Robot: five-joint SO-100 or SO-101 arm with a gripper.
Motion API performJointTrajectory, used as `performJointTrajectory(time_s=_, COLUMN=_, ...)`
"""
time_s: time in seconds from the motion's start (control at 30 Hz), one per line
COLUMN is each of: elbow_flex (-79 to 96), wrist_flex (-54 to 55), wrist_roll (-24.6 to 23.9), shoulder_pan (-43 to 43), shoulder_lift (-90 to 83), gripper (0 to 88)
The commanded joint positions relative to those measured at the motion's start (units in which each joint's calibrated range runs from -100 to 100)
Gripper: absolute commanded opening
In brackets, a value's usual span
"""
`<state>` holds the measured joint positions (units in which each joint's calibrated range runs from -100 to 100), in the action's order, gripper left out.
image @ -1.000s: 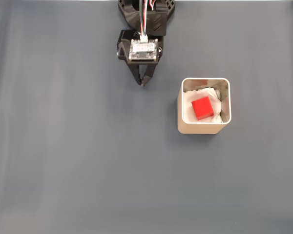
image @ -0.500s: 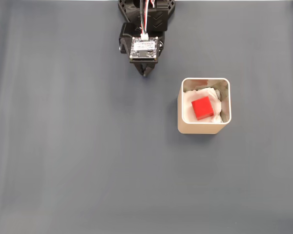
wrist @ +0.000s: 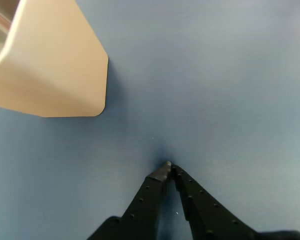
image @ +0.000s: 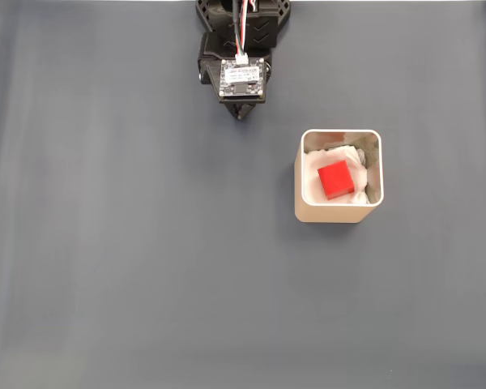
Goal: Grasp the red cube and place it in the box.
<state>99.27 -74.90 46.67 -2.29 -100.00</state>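
Red cube [image: 336, 179] resting inside the box [image: 338, 213] on white paper; gripper [wrist: 169, 165] pressed together, empty, up-left of the box in the fixed view.

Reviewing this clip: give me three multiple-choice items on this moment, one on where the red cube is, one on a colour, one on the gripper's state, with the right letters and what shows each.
1. Where is the red cube?
A. On the cloth beside the box
B. Inside the box, on the white paper
C. Between the gripper's fingers

2. What colour are the outer walls of the box?
A. Beige
B. Green
C. Black

3. How does the gripper stand?
A. Wide open over the box
B. Shut on the cube
C. Shut, holding nothing

Answers:
1. B: the fixed view shows the cube resting on the paper lining within the box's walls.
2. A: the wall is beige in the fixed view and in the wrist view.
3. C: in the wrist view the fingertips meet over bare grey cloth, apart from the box.
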Motion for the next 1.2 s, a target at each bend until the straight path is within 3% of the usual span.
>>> performJointTrajectory(time_s=0.0, elbow_flex=0.55, wrist_flex=-1.55, wrist_roll=0.63, shoulder_pan=-1.15, shoulder_lift=0.0, gripper=0.2)
performJointTrajectory(time_s=1.17, elbow_flex=0.55, wrist_flex=-1.47, wrist_roll=0.1, shoulder_pan=-1.22, shoulder_lift=0.0, gripper=0.8)
